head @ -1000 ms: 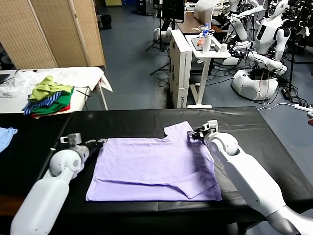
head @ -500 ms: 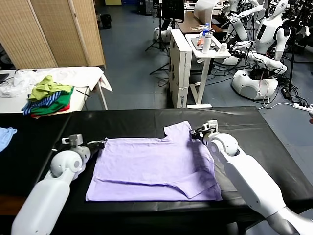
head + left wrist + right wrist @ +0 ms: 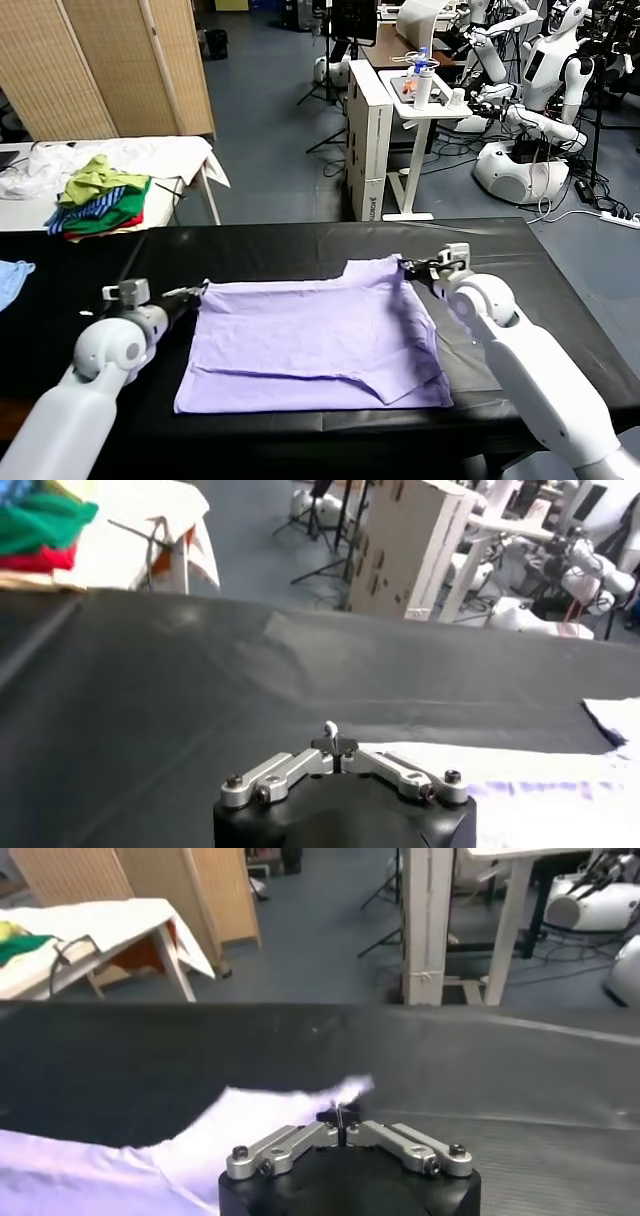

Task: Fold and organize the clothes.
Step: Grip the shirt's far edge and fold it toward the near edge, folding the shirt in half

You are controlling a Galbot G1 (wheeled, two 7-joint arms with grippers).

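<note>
Lavender T-shirt [image 3: 310, 345]: near part on black table [image 3: 560, 300], far edge held up. I saw its far corners newly pinched and drawn outward, left gripper [image 3: 196, 292] and right gripper [image 3: 408, 266] clenched on the cloth; already being lifted

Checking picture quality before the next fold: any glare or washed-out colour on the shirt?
Head view: the light lavender thin-fabric T-shirt reads evenly lit, with soft sheen on the black table. Left wrist view: the shirt looks washed nearly white. Right wrist view: the shirt looks pale near the right tool, the background soft.
</note>
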